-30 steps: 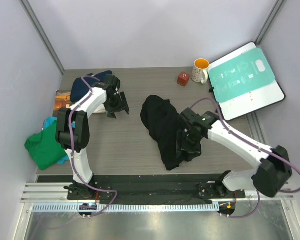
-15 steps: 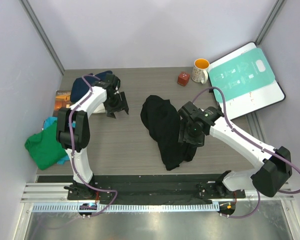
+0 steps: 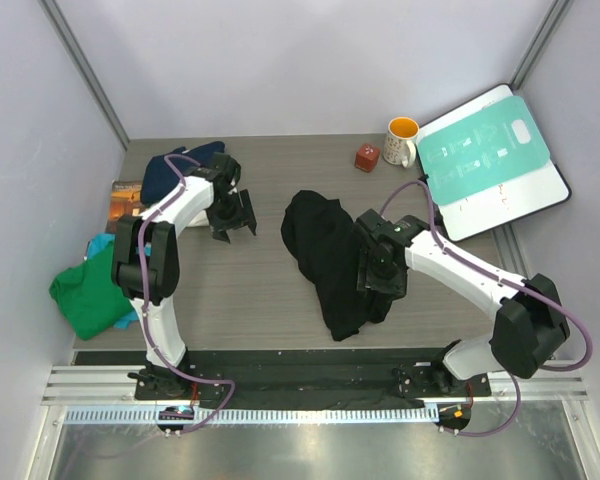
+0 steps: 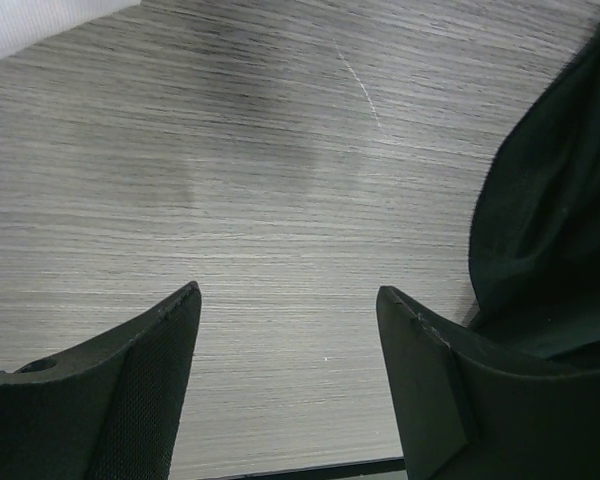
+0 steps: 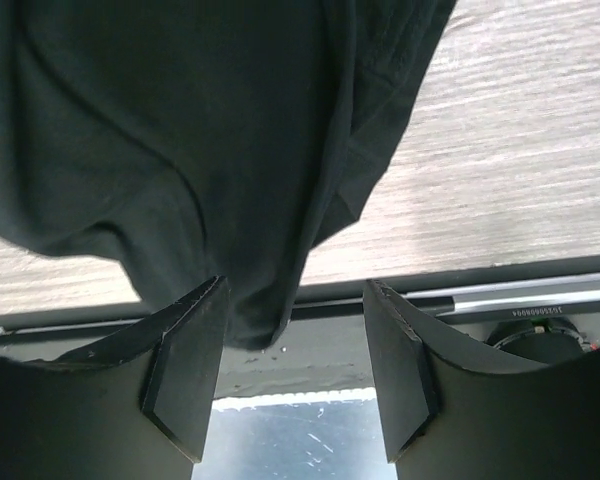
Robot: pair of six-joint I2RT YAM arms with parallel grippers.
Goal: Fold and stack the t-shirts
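Observation:
A black t-shirt lies crumpled in the middle of the table. My right gripper hovers at its right near edge, open and empty. In the right wrist view the black cloth hangs just beyond the open fingers. My left gripper is open and empty over bare table, left of the black shirt. In the left wrist view the shirt shows at the right. A navy t-shirt lies at the back left. A green t-shirt lies at the left edge over a teal one.
A small brown book lies by the navy shirt. An orange-lined white mug and a red die stand at the back. A teal-and-white board leans at the back right. A metal rail runs along the near edge.
My right gripper has shifted slightly left and back over the black shirt's edge, its arm swinging in. My left gripper has barely moved. Both stay open.

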